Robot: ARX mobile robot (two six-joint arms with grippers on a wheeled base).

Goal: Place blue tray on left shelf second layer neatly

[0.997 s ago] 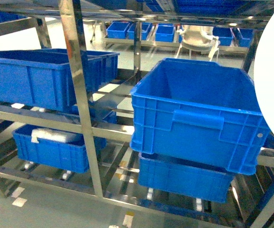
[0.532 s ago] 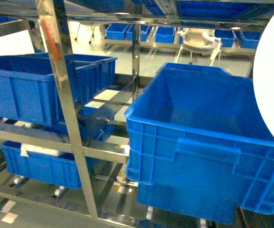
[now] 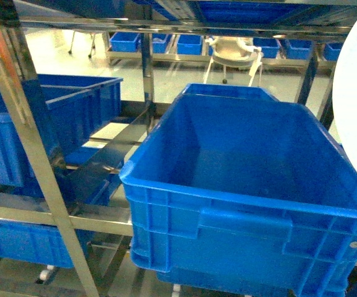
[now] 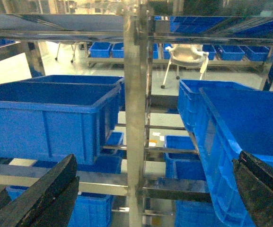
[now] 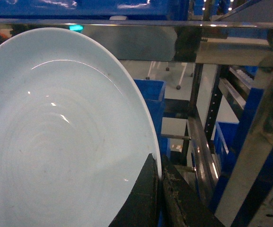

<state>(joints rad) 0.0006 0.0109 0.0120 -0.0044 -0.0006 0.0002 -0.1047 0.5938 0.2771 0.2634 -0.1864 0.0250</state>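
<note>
- Right wrist view: the right gripper [image 5: 159,189] pinches the blue tray [image 5: 56,142] by its rim, filling the frame's left.
- Left gripper [image 4: 150,189] gapes wide, empty.
- Steel shelf [image 3: 23,142], probably the target, stands at left.

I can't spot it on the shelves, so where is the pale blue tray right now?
The blue tray is held on edge by the right gripper, at the far right of the head view beside the big blue crate.

All views close on shelf rack [image 3: 36,154]
</note>
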